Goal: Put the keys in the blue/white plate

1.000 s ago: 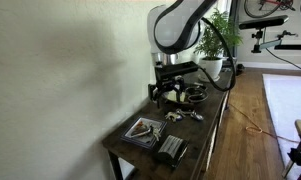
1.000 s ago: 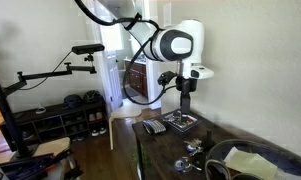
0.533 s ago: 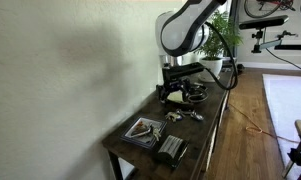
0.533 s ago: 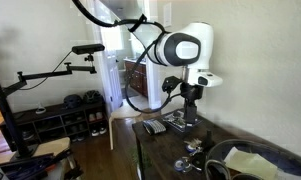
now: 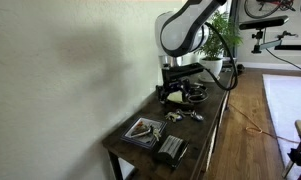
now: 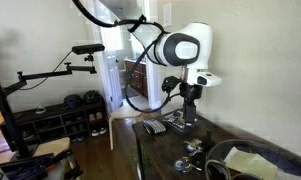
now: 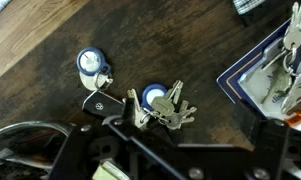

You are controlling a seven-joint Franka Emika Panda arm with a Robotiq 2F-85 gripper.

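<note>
1. Since a second ago, the arm (image 5: 186, 32) has shifted slightly along the table (image 7: 185, 45), then stopped.
2. Gripper (image 5: 175, 96) spread wide, empty, directly above the keys (image 7: 162, 108).
3. Keys lie on the table beside the plate (image 7: 235, 85).

The dark wooden desk (image 7: 190, 45) runs narrow along the wall. Under the pincer (image 5: 176, 95) the keys (image 7: 160, 104) lie splayed on the bare wood, with a black fob (image 7: 98, 103) and a round blue-and-white tag (image 7: 89, 63) just beside them. To one side of the pincer sits the blue/white plate (image 7: 252, 72), and past it a dark ribbed block (image 5: 172, 150). On the pincer's opposite side rests a round dark dish (image 6: 252, 160).
</note>
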